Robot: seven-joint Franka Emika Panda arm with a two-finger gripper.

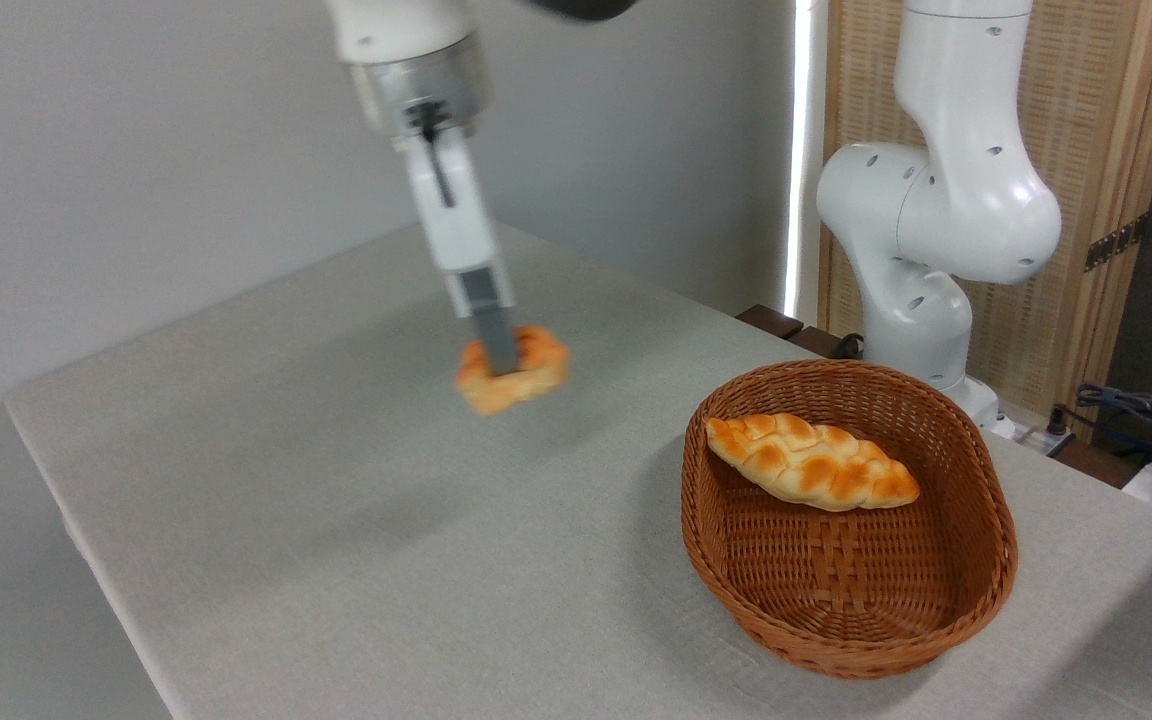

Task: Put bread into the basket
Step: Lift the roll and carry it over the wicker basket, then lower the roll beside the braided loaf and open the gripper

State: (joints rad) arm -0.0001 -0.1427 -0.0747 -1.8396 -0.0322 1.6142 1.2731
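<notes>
Gripper (499,362) clamped on bread (513,369); we see grey finger (496,345) crossing bun's middle, second finger hidden behind it. Bread hangs clear of table (336,520), slightly blurred, faint shadow on cloth below. We hold it left of basket (998,545), well apart, not over rim. Basket sits on table at right, holding braided loaf (811,461) along its far side; near half of basket floor bare. We note arm's white base (936,230) behind basket, wooden screen (1106,150) beyond.
</notes>
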